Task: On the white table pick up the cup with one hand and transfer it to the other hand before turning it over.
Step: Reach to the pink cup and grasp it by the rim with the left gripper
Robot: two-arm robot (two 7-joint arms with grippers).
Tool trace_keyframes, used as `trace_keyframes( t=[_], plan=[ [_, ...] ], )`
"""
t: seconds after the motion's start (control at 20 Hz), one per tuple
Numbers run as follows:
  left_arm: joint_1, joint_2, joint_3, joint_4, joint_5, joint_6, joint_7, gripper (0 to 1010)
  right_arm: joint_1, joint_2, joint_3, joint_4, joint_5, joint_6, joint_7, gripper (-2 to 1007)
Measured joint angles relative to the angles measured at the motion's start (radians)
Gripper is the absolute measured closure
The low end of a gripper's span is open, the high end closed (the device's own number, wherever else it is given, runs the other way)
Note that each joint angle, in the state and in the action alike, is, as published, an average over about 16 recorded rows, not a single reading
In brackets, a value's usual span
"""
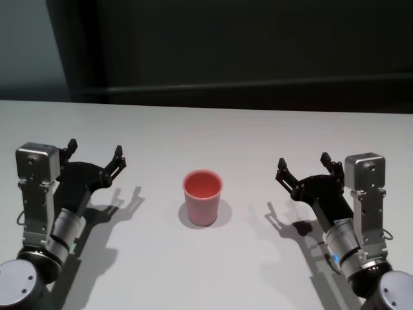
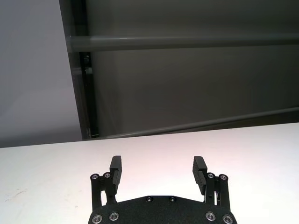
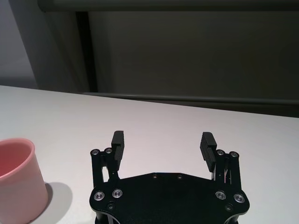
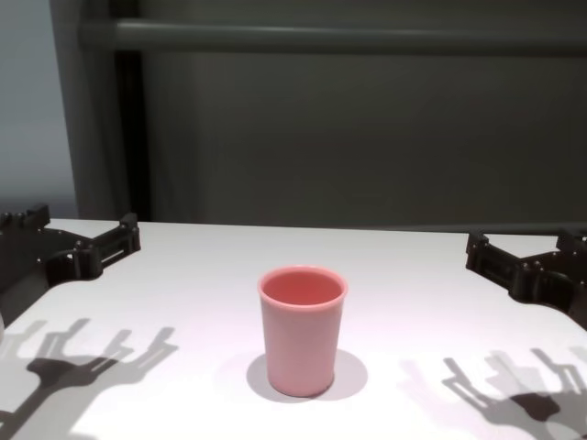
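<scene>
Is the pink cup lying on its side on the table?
No, the cup stands upright on the white table with its open rim facing up, between the two open grippers.

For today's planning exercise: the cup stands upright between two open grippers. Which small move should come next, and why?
Probably bring the left gripper in toward the cup: its jaws are open and empty, the cup stands free on the table, and the right gripper waits open opposite.

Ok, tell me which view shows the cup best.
The chest view: the cup stands upright, whole and close, rim to base on the white table. The head view shows it smaller, from above. The right wrist view catches part of it; the left wrist view none.
</scene>
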Motion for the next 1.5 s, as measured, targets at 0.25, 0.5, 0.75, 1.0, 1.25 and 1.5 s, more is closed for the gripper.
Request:
trace_keyframes(
  t=[0.25,0.5,0.75,1.0,1.25,1.5],
  plan=[
    [0.000,0.000,0.000,0.000,0.000,0.000,0.000,9,0.000,0.000,0.000,0.000,0.000,0.000,0.000,5],
    [0.000,0.000,0.000,0.000,0.000,0.000,0.000,9,0.000,0.000,0.000,0.000,0.000,0.000,0.000,5],
    [0.000,0.000,0.000,0.000,0.000,0.000,0.000,9,0.000,0.000,0.000,0.000,0.000,0.000,0.000,5],
    [0.000,0.000,0.000,0.000,0.000,0.000,0.000,9,0.000,0.000,0.000,0.000,0.000,0.000,0.000,5],
    [0.000,0.000,0.000,0.000,0.000,0.000,0.000,9,0.000,0.000,0.000,0.000,0.000,0.000,0.000,5],
    [0.000,0.000,0.000,0.000,0.000,0.000,0.000,9,0.000,0.000,0.000,0.000,0.000,0.000,0.000,5]
  ],
)
